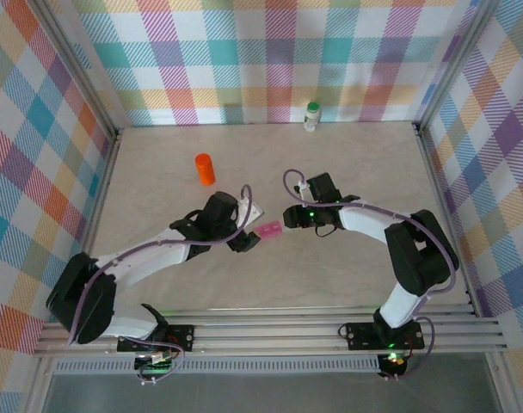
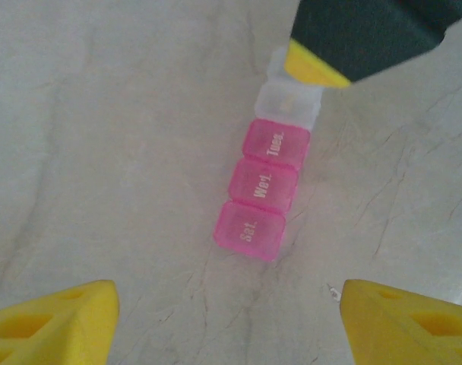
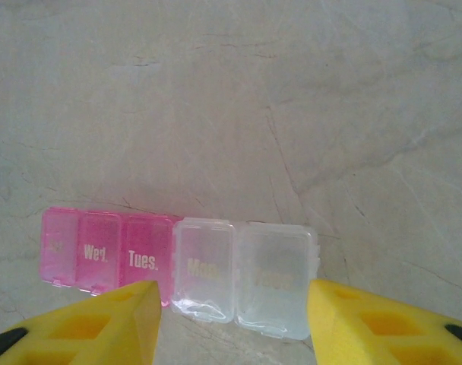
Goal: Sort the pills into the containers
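Pill organizer on table, long edges free, L claw wide, R claw parted, both empty.

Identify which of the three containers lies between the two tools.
The pink pill strip, flat between them; the orange vial and green-capped bottle sit farther back.

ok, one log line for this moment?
left gripper open, near pink end | right gripper open, over clear end | pill strip flat on table | orange vial, white bottle upright
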### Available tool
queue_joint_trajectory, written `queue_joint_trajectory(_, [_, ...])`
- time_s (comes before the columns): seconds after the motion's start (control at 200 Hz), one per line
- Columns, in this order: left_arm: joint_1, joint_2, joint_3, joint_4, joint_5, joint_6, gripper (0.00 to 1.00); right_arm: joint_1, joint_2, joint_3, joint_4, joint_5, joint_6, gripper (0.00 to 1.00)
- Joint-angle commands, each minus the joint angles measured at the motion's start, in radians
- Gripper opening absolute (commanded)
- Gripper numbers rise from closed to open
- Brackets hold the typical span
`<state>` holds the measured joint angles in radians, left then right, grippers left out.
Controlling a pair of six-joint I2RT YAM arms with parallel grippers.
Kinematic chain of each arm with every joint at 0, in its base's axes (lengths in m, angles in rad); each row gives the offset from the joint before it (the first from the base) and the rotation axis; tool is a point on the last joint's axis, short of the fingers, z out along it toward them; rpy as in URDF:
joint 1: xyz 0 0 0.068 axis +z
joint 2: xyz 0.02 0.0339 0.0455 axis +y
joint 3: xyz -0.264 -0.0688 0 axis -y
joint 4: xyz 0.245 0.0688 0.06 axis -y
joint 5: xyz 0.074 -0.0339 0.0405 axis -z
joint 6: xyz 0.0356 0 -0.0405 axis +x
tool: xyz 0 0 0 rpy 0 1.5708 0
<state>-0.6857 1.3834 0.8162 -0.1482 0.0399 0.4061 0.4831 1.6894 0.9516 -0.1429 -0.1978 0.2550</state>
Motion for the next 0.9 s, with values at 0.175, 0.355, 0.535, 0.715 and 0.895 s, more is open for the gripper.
queue_joint_trajectory(0.175, [-0.004,0.126,0.084,-0.11,0.07,0.142,0.77,-0.018,0.057,0.033,-0.023,-0.071,0.003,0.49])
queue_joint_trajectory(0.355, [0.008,0.184,0.116,-0.115,0.081,0.188,0.79,-0.018,0.086,0.044,-0.022,-0.08,0.002,0.5])
queue_joint_trajectory(0.535, [0.026,0.281,0.191,-0.163,0.107,0.218,0.8,-0.018,0.081,0.044,-0.019,-0.091,-0.005,0.51])
queue_joint_trajectory(0.715, [0.035,0.341,0.235,-0.146,0.113,0.229,0.8,-0.017,0.069,0.042,-0.015,-0.092,-0.019,0.56])
queue_joint_trajectory(0.895, [0.049,0.383,0.283,-0.17,0.121,0.238,0.78,-0.017,0.094,0.06,-0.027,-0.097,-0.014,0.57])
